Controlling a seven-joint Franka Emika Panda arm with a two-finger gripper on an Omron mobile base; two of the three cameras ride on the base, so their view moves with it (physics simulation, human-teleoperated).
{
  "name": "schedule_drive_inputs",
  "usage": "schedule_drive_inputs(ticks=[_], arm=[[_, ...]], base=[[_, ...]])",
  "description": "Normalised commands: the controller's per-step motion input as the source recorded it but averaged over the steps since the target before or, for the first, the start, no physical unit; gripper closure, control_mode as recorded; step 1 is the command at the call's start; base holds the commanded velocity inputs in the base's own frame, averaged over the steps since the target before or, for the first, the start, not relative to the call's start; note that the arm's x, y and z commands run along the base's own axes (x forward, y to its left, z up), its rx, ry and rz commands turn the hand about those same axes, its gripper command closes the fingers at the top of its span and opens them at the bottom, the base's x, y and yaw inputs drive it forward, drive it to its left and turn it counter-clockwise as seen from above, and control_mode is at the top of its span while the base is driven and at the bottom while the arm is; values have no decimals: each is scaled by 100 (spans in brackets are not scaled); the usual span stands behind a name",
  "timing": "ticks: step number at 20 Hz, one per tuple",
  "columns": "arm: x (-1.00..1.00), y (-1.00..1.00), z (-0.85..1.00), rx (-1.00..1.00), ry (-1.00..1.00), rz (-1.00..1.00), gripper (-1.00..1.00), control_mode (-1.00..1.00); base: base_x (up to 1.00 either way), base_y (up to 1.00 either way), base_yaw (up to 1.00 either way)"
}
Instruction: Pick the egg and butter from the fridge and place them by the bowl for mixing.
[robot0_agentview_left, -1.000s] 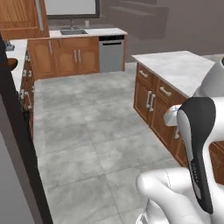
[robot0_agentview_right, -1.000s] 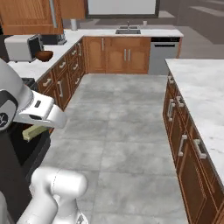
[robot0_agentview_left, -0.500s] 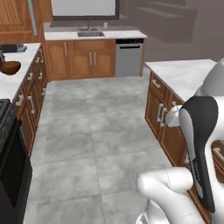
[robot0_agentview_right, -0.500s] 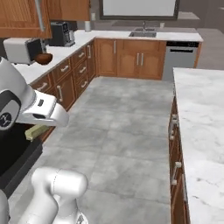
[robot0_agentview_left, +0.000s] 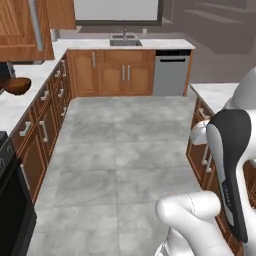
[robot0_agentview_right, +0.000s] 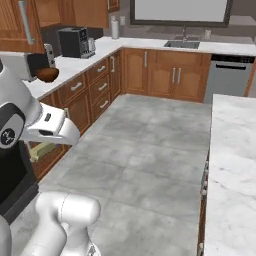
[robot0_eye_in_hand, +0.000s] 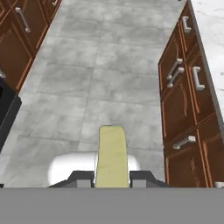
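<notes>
The tool (robot0_eye_in_hand: 112, 178) is squeezing the butter (robot0_eye_in_hand: 112, 155), carrying it over the grey floor (robot0_eye_in_hand: 109, 78). Farther off, the brown bowl (robot0_agentview_right: 48, 74) is sitting on the left counter (robot0_agentview_right: 85, 59). I think the butter is not placed by it yet.

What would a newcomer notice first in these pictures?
The butter, an olive-yellow stick, is clamped in the shut claw above the grey tiled floor. On the counter along the left wall sits the dark wooden bowl, near a black coffee machine.
</notes>
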Motion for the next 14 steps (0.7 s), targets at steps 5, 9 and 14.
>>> schedule_drive_inputs(ticks=[5,9,14], arm=[[0,0,0,0,0,0,100,100],[0,0,0,0,0,0,100,100],[0,0,0,0,0,0,100,100]], base=[[100,-30,19],[100,-38,21],[100,-46,24]])
